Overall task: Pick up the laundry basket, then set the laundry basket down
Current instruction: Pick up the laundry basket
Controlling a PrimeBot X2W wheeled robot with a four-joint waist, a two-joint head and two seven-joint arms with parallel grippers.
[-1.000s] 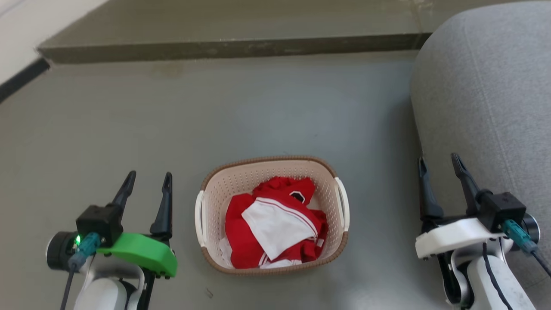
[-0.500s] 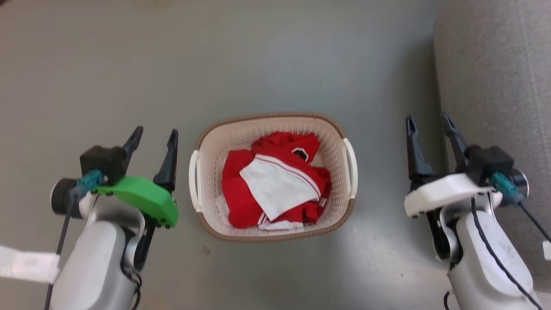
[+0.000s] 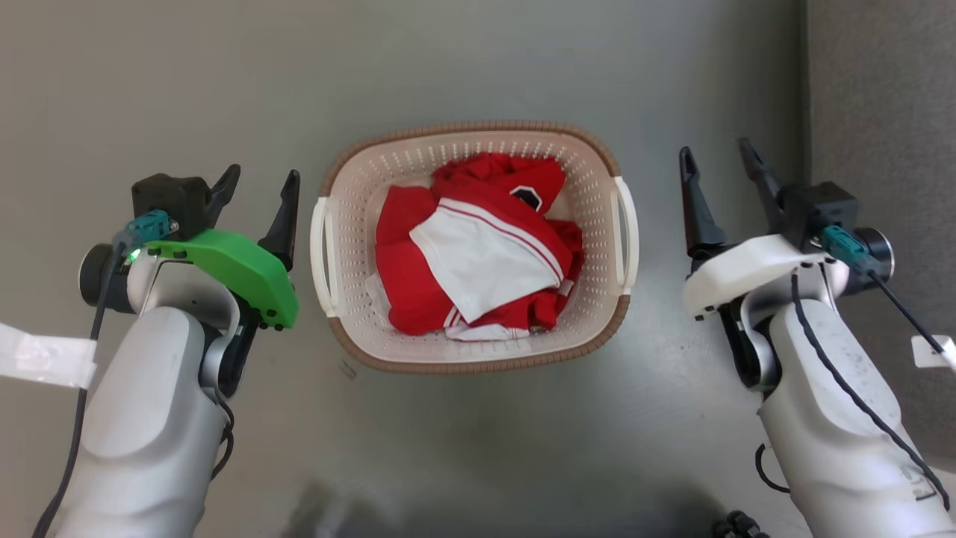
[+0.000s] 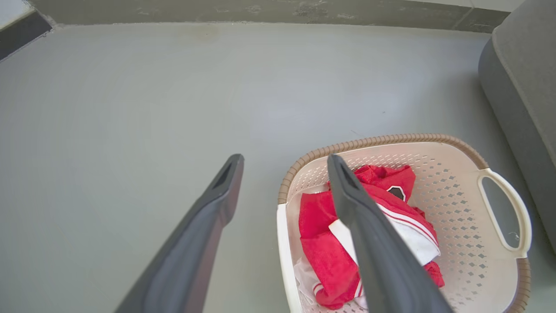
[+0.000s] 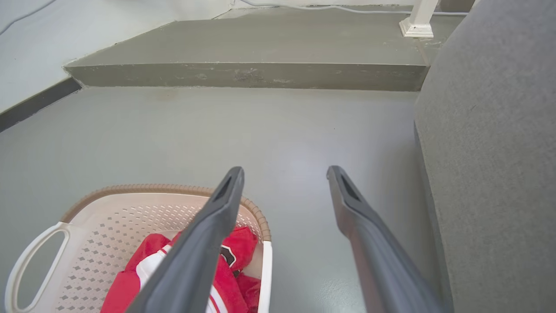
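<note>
Grey floor (image 3: 478, 67), a low step (image 5: 243, 76) beyond, grey upholstery (image 3: 881, 112) on the right. The laundry basket (image 3: 478, 365) sits on the floor between the arms. Left gripper (image 3: 263, 173) and right gripper (image 3: 715, 149) are both spread, empty — the left just beside a handle (image 3: 321, 254), apparently not touching.

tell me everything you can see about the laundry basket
The laundry basket is a rounded-rectangular cream plastic tub with perforated walls, a brown woven-look rim and a white handle on each side. It sits upright on the grey floor, holding crumpled red-and-white clothing. The open left gripper and right gripper flank it without touching.
</note>
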